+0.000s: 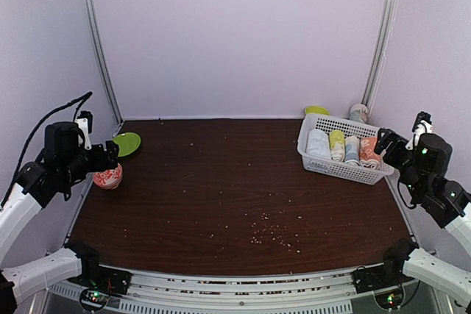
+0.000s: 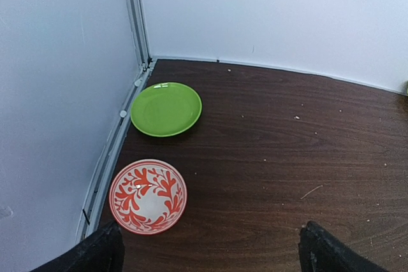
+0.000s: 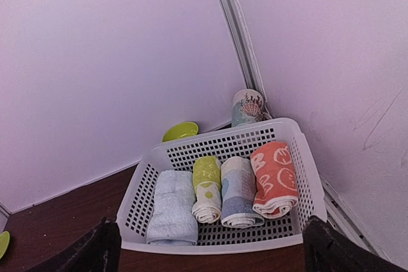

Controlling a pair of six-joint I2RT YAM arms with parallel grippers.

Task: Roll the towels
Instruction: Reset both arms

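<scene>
The left hand (image 2: 210, 253) hangs spread and empty at the table's (image 1: 221, 182) left edge, near a bowl (image 2: 148, 195), with a plate (image 2: 166, 108) beyond. The right hand (image 3: 213, 251), also spread and empty, faces a basket (image 3: 223, 148) at the far right. Four rolls lie in it, left to right: pale roll (image 3: 172, 211), green roll (image 3: 207, 186), blue towel (image 3: 239, 192), orange towel (image 3: 274, 179).

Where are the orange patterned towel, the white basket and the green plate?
Orange cloth towel with cream patterns (image 3: 274, 176), right wrist view, top of roll.
White plastic mesh basket (image 3: 139, 202), right wrist view, left wall.
Round green plate (image 2: 166, 108), left wrist view, centre.
</scene>
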